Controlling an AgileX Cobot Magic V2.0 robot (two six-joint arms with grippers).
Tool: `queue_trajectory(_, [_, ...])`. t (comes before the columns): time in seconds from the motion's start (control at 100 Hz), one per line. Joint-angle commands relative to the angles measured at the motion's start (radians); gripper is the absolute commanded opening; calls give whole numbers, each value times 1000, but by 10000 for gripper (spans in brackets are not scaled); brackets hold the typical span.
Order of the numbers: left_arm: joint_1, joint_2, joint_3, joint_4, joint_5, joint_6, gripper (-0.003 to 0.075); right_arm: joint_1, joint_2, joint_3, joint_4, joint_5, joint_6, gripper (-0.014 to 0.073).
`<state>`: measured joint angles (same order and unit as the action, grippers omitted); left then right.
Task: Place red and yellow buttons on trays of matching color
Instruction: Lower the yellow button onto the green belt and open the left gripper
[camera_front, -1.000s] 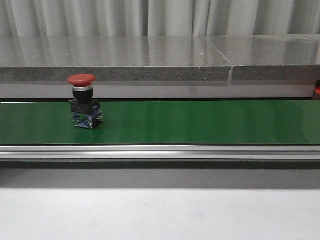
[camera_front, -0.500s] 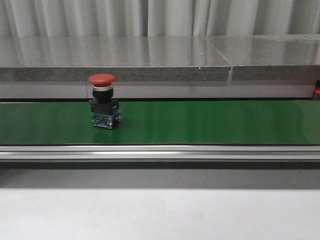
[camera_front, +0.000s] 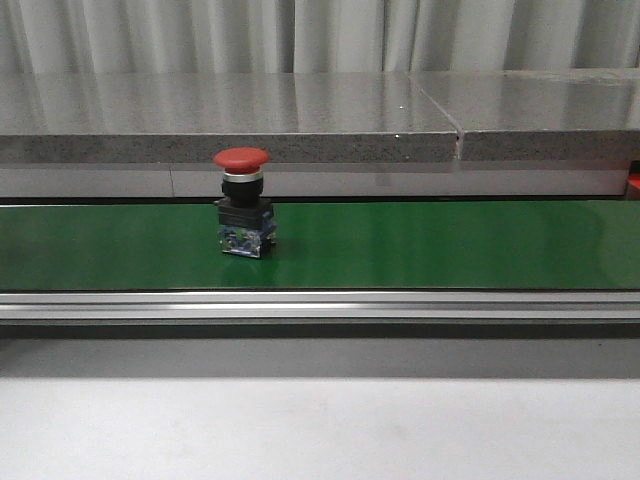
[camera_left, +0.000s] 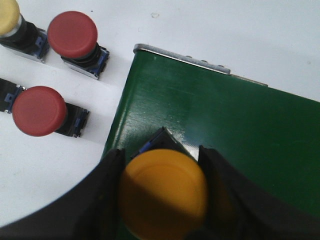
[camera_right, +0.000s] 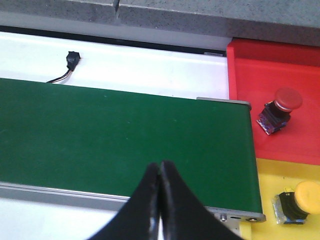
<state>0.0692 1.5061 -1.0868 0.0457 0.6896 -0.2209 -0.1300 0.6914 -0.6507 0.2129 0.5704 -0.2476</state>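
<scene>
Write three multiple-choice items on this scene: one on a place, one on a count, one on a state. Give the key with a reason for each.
1. Where does the red button seen in the front view stand?
A. On the green belt
B. On the grey shelf behind the belt
C. On the red tray

2. How many red buttons lie on the white surface in the left wrist view?
A. One
B. Two
C. Four

3. How are the right gripper's fingers?
A. Spread wide
B. Closed on a button
C. Closed together on nothing

Key:
1. A: the red button stands upright on the green belt, left of its middle.
2. B: two red buttons lie beside the belt's end, with part of a yellow one at the frame's corner.
3. C: the right gripper has its fingers touching, nothing between them, while the left gripper holds a yellow button.
</scene>
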Motion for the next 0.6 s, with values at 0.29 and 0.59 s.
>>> queue_trajectory(0.29, [-7,19,-29,-11,-16,1,24,1,-3,-26,-1,-60,-5,-68])
queue_trajectory(0.59, [-7,19,-29,-72,-45,80,651,1,-3,-26,-1,-60,-5,-68])
